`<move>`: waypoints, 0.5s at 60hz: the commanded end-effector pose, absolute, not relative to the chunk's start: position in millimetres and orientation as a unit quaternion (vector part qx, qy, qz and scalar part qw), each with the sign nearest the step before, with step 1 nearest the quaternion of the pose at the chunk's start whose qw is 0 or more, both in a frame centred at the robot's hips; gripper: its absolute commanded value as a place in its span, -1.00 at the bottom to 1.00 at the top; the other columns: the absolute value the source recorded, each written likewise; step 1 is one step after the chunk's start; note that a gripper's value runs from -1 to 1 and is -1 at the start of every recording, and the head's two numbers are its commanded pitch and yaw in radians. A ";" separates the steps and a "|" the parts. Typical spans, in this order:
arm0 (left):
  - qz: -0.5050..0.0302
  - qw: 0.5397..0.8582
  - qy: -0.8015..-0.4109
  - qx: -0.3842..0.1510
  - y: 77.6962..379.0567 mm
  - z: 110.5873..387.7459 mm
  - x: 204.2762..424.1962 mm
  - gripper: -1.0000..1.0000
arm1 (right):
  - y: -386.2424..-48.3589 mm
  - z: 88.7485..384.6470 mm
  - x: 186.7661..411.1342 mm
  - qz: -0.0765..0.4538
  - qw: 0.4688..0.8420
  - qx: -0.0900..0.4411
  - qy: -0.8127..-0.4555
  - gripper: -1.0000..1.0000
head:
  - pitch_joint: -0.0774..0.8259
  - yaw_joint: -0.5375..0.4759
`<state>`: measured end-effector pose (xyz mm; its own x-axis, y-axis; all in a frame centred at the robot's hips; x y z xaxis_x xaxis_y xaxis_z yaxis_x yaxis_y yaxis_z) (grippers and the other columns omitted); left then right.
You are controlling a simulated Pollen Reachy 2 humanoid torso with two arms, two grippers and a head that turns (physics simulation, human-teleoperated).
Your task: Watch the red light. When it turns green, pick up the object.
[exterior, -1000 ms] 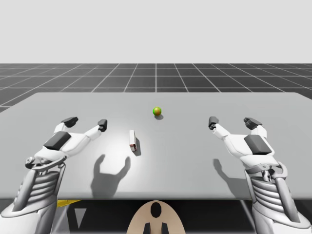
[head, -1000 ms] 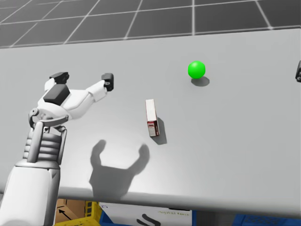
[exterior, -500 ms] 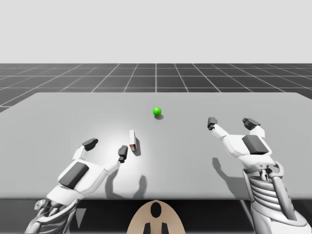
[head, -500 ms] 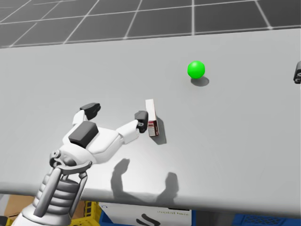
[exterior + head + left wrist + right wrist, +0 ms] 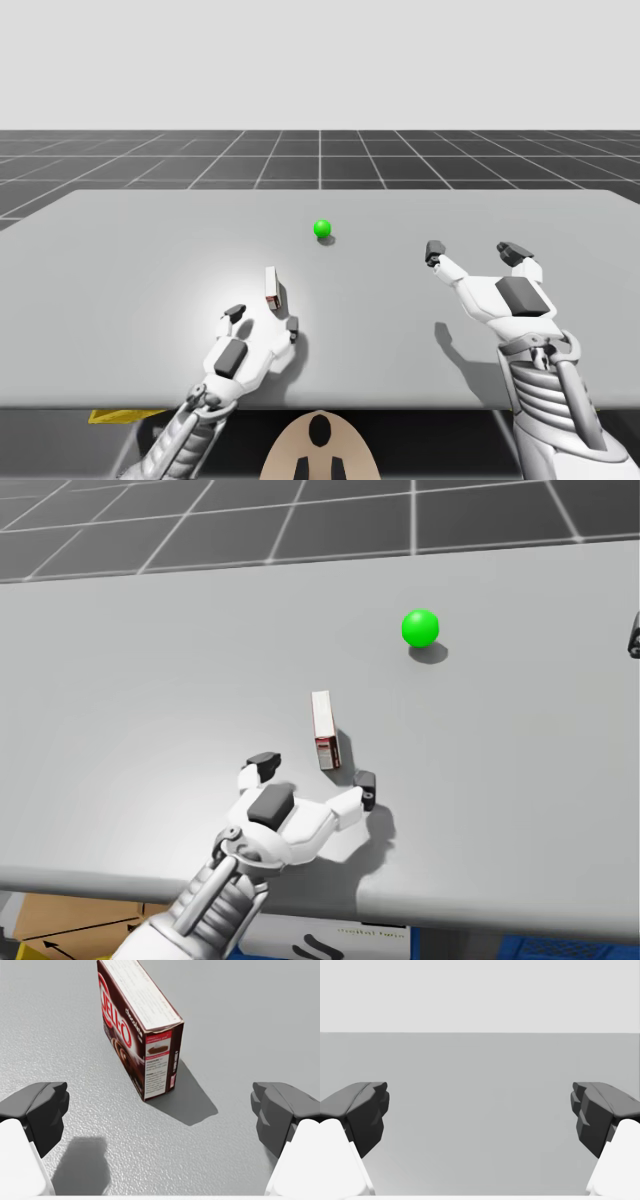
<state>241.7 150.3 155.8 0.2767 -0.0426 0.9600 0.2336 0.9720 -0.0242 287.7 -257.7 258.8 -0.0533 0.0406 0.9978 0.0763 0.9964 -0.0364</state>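
Light (image 5: 322, 228) green, mid surface (image 5: 120, 260). Left claw (image 5: 160, 1110) spread, brown box (image 5: 142, 1035) with printed label standing just ahead, untouched. Right claw (image 5: 480, 1110) spread.

Bright overhead light; the brown box (image 5: 140, 1010) casts a hard dark shadow on the bench (image 5: 120, 260), where a pale glare patch seemingly spreads.

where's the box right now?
In the high view the flat brown box stands left of the middle of the table, nearer me than the green light, just ahead of my open left gripper, untouched by it.
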 end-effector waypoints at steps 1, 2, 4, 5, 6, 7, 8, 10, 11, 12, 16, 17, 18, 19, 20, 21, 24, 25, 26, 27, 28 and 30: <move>-0.039 0.800 -0.590 -0.107 113.5 147.7 260.1 -1.00 | -258.2 258.9 287.8 -0.014 0.687 -0.040 -0.725 -1.00 | 0.57 0.46; -0.038 0.800 -0.589 -0.105 112.9 147.4 263.1 -1.00 | -258.2 258.9 287.7 -0.014 0.687 -0.040 -0.726 -1.00 | 0.57 0.46; -0.036 0.800 -0.590 -0.102 111.8 147.3 267.9 -1.00 | -258.4 259.0 287.6 -0.014 0.687 -0.040 -0.726 -1.00 | 0.57 0.46; -0.036 0.799 -0.592 -0.098 111.2 146.9 271.6 -1.00 | -258.6 259.1 287.6 -0.014 0.687 -0.040 -0.726 -1.00 | 0.57 0.46; -0.035 0.799 -0.592 -0.096 111.1 146.5 273.4 -1.00 | -258.7 259.3 287.6 -0.014 0.687 -0.040 -0.726 -1.00 | 0.57 0.46; -0.034 0.800 -0.592 -0.096 110.8 146.3 275.1 -1.00 | -258.7 259.3 287.5 -0.014 0.686 -0.039 -0.726 -1.00 | 0.57 0.46; -0.033 0.800 -0.591 -0.096 110.5 146.3 276.7 -1.00 | -258.8 259.4 287.5 -0.014 0.686 -0.039 -0.726 -1.00 | 0.57 0.46; -0.029 0.803 -0.588 -0.095 109.1 145.9 282.8 -1.00 | -259.1 259.5 287.5 -0.015 0.686 -0.039 -0.726 -1.00 | 0.57 0.46; -0.029 0.803 -0.588 -0.093 108.8 145.8 284.3 -1.00 | -259.1 259.6 287.5 -0.015 0.686 -0.039 -0.726 -1.00 | 0.57 0.46; -0.028 0.802 -0.590 -0.088 108.3 145.5 287.5 -1.00 | -259.2 259.6 287.5 -0.015 0.686 -0.039 -0.726 -1.00 | 0.57 0.46; -0.019 0.809 -0.580 -0.092 106.3 146.2 296.8 -1.00 | -259.5 259.7 287.4 -0.015 0.686 -0.039 -0.726 -1.00 | 0.57 0.45; -0.017 0.809 -0.580 -0.090 106.0 146.1 298.0 -1.00 | -259.6 259.7 287.4 -0.015 0.686 -0.039 -0.726 -1.00 | 0.57 0.45; -0.016 0.809 -0.581 -0.088 105.7 145.8 299.2 -1.00 | -259.6 259.7 287.4 -0.015 0.686 -0.039 -0.726 -1.00 | 0.57 0.45; -0.016 0.809 -0.580 -0.090 105.6 145.4 300.3 -1.00 | -259.7 259.7 287.4 -0.015 0.686 -0.039 -0.726 -1.00 | 0.57 0.45; -0.015 0.814 -0.573 -0.095 105.6 144.8 302.8 -1.00 | -259.7 259.7 287.1 -0.016 0.686 -0.040 -0.726 -1.00 | 0.57 0.45; -0.013 0.816 -0.570 -0.097 105.5 144.4 303.2 -1.00 | -259.8 259.7 287.1 -0.016 0.686 -0.040 -0.726 -1.00 | 0.57 0.45; -0.010 0.819 -0.565 -0.096 105.2 141.7 304.5 -0.43 | -259.9 259.8 287.0 -0.016 0.686 -0.039 -0.726 -1.00 | 0.57 0.45; -0.012 0.818 -0.567 -0.096 105.3 141.2 304.5 -0.32 | -259.9 259.8 287.0 -0.016 0.686 -0.039 -0.726 -1.00 | 0.57 0.45; -0.013 0.822 -0.560 -0.101 105.1 139.9 303.2 0.93 | -260.0 259.8 287.0 -0.016 0.686 -0.039 -0.726 -1.00 | 0.57 0.45; -0.014 0.823 -0.559 -0.102 105.0 139.6 302.9 0.93 | -260.0 259.8 287.0 -0.016 0.686 -0.039 -0.726 -1.00 | 0.57 0.45; -0.015 0.823 -0.559 -0.102 105.0 139.3 302.6 0.94 | -260.0 259.8 286.9 -0.016 0.686 -0.040 -0.726 -1.00 | 0.57 0.45; -0.016 0.824 -0.557 -0.102 104.9 138.4 302.3 0.99 | -260.0 260.0 286.8 -0.016 0.686 -0.039 -0.726 -1.00 | 0.56 0.45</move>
<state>304.4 139.5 144.2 0.3247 -0.0247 0.9455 0.1350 0.9906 -0.0205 287.1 -259.7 259.7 -0.0548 0.0359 0.9979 0.0783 0.9964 -0.0316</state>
